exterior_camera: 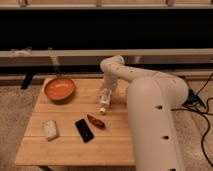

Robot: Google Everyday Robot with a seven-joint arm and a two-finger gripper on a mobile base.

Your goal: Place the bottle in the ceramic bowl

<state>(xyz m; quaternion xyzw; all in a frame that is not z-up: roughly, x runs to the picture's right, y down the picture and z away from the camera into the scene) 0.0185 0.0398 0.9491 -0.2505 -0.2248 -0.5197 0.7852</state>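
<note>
High-angle view of the wooden table (65,150). The arm's two-finger gripper (105,96) is hovering well to the right of the round shallow orange-red ceramic bowl (60,90). It is sitting directly above the small slim white plastic bottle (103,106), which is lying on its side beneath it. Whether the gripper is clamping the bottle cannot be told. Likely risks: a weak hold dropping the bottle on the way to the bowl, or its lower end striking the bowl's rim.

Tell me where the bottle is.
The bottle is central in the camera view, at the gripper, right of the bowl and behind the reddish item.
</note>
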